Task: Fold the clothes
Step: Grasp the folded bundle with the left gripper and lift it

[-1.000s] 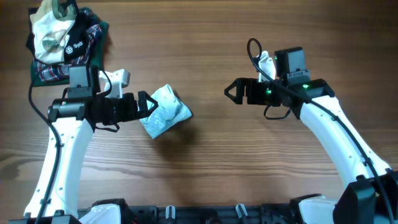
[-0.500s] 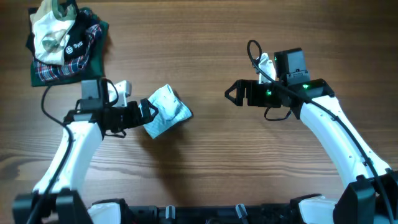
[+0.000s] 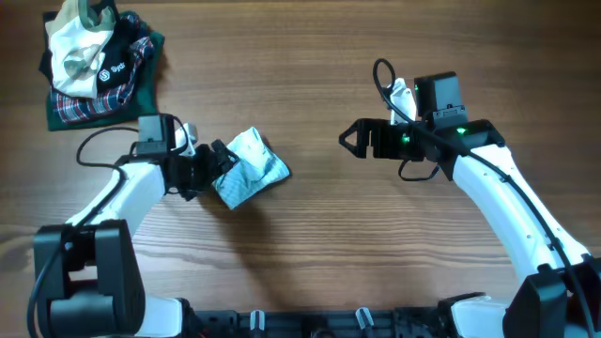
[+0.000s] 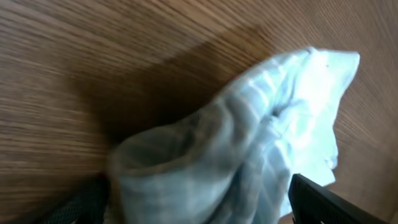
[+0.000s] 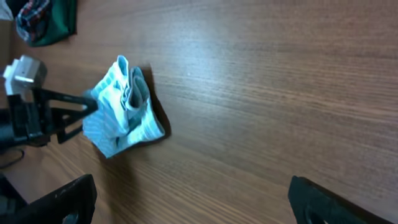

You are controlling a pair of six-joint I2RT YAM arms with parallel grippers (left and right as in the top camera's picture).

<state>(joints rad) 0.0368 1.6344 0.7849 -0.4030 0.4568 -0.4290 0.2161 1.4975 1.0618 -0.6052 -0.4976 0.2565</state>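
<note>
The pale checked garment [image 3: 249,169] sits crumpled in a lump (hardly folded), with the left claw [image 3: 222,161] spread around its edge. The right claw [image 3: 349,139] is open, with open surface [image 3: 310,235] between them.

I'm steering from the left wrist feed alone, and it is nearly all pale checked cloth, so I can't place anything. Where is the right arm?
Observer: Overhead, the right gripper hangs open above bare table, well to the right of the pale blue checked garment, touching nothing.
Operator: Is the garment lying flat?
Observer: No. The right wrist view shows it bunched into a crumpled lump, with folds standing up.
Operator: Anything else nearby?
Observer: Only a pile at the table's far left corner: a green-and-red plaid cloth with a black logo garment on top, apart from your left gripper.
</note>
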